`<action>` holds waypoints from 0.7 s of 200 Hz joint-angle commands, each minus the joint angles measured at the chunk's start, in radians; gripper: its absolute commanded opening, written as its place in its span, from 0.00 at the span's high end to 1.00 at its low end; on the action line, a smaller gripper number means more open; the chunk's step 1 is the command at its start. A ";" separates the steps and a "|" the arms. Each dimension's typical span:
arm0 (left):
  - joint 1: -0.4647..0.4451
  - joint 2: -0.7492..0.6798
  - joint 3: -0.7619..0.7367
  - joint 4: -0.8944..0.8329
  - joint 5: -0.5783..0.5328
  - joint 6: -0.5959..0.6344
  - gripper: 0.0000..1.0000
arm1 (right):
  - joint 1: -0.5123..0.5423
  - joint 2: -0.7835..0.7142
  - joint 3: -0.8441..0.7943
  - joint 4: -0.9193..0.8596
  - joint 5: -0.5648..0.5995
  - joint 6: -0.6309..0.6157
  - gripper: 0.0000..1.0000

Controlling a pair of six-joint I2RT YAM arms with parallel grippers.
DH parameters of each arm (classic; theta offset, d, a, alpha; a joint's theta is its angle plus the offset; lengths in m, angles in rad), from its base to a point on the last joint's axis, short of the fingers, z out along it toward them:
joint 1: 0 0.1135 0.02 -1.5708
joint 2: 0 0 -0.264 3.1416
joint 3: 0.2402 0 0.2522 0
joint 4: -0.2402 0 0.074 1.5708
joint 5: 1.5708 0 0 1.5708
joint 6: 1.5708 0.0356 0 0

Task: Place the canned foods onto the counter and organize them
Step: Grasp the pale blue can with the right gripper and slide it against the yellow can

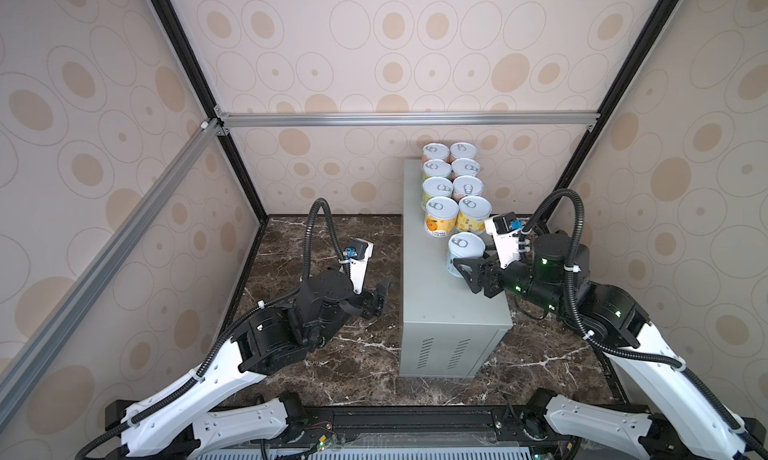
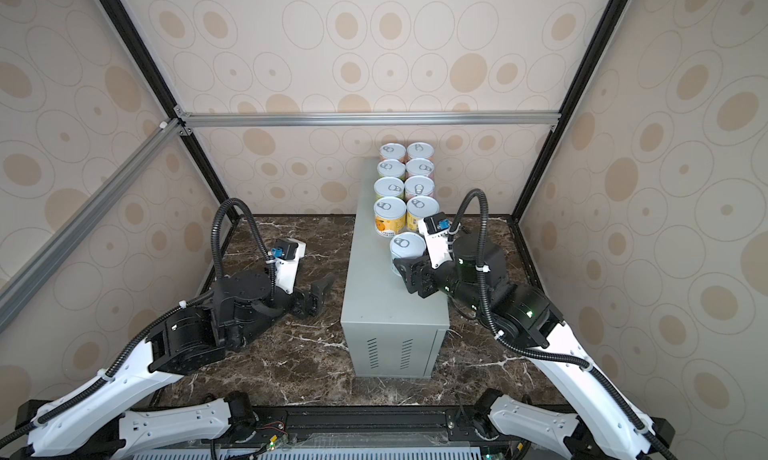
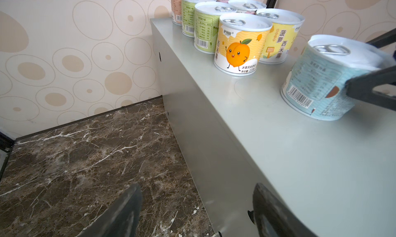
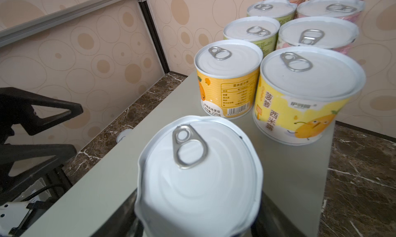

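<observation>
Jaws of the right gripper (image 1: 471, 257) clasp the pale blue can (image 1: 465, 248) low on its sides, with one black finger (image 3: 356, 87) pressed against the label in the left wrist view. Those of the left gripper (image 1: 380, 297) stand apart and empty, high over the marble surface (image 1: 332, 354) beside the counter (image 1: 436, 308).

I judge the step in hand to be seating this can at the front of the double row. To do it well I would:
- keep the can upright and ease it into line in front of the yellow can (image 1: 473, 216)
- stop short of bumping that can, and leave room alongside, in front of the orange can (image 1: 440, 218)
- let go only then, drawing the fingers straight back so they do not drag the label
- squeeze lightly, since the lid rim looks slightly out of round in the right wrist view

The pale blue can stands between the right fingers, and its pull-tab lid fills the near part of that wrist view. Its base appears to rest on the grey counter top, though I cannot tell whether its full weight is down. Just beyond it, close but not touching, stand the orange and yellow cans side by side. Behind them six further cans (image 1: 437, 186) run in two rows to the back wall
</observation>
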 commanded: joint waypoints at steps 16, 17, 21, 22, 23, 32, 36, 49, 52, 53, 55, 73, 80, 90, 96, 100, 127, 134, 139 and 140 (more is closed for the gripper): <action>0.017 -0.002 -0.001 0.025 0.004 0.002 0.19 | 0.003 -0.029 0.002 0.003 0.139 -0.010 0.32; 0.018 -0.002 -0.002 0.024 0.004 0.003 0.19 | 0.004 -0.029 0.002 0.003 0.140 -0.011 0.32; 0.020 -0.003 -0.003 0.025 0.004 0.004 0.19 | 0.004 -0.028 0.002 0.002 0.146 -0.011 0.32; 0.020 -0.002 -0.003 0.025 0.004 0.004 0.19 | 0.004 -0.027 0.002 0.001 0.148 -0.011 0.32; 0.020 -0.002 -0.003 0.025 0.004 0.004 0.19 | 0.004 -0.027 0.003 0.000 0.149 -0.012 0.32; 0.025 -0.002 -0.005 0.027 0.006 0.005 0.19 | 0.004 -0.023 0.007 -0.005 0.164 -0.012 0.32; 0.026 -0.004 -0.005 0.026 0.007 0.007 0.19 | 0.004 -0.021 0.008 -0.008 0.169 -0.012 0.32; 0.031 -0.005 -0.012 0.030 0.010 0.007 0.19 | 0.004 -0.015 0.013 -0.012 0.178 -0.015 0.33; 0.032 -0.006 -0.013 0.031 0.011 0.007 0.19 | 0.003 -0.014 0.013 -0.013 0.181 -0.013 0.33; 0.033 -0.006 -0.013 0.031 0.012 0.007 0.19 | 0.004 -0.013 0.013 -0.013 0.182 -0.012 0.33; 0.034 -0.006 -0.014 0.033 0.013 0.007 0.19 | 0.003 -0.011 0.014 -0.014 0.184 -0.012 0.33; 0.045 -0.007 -0.022 0.038 0.022 0.007 0.19 | 0.002 0.000 0.018 -0.017 0.207 -0.011 0.33; 0.050 -0.009 -0.026 0.040 0.026 0.007 0.19 | 0.002 0.005 0.018 -0.017 0.214 -0.010 0.33; 0.056 -0.010 -0.030 0.042 0.030 0.007 0.19 | 0.001 0.007 0.018 -0.013 0.218 -0.008 0.33; 0.059 -0.012 -0.033 0.044 0.034 0.007 0.19 | 0.001 0.008 0.017 -0.008 0.216 -0.007 0.33; 0.061 -0.011 -0.034 0.045 0.036 0.007 0.19 | 0.001 0.010 0.018 -0.006 0.216 -0.006 0.33; 0.078 -0.014 -0.038 0.047 0.048 0.010 0.19 | 0.000 0.023 0.020 -0.001 0.220 -0.007 0.33; 0.082 -0.014 -0.040 0.048 0.054 0.010 0.19 | -0.002 0.026 0.020 0.001 0.221 -0.008 0.33; 0.084 -0.014 -0.041 0.049 0.058 0.009 0.19 | -0.004 0.028 0.020 0.002 0.220 -0.007 0.33; 0.085 -0.014 -0.043 0.049 0.058 0.009 0.19 | -0.005 0.028 0.021 0.002 0.220 -0.007 0.33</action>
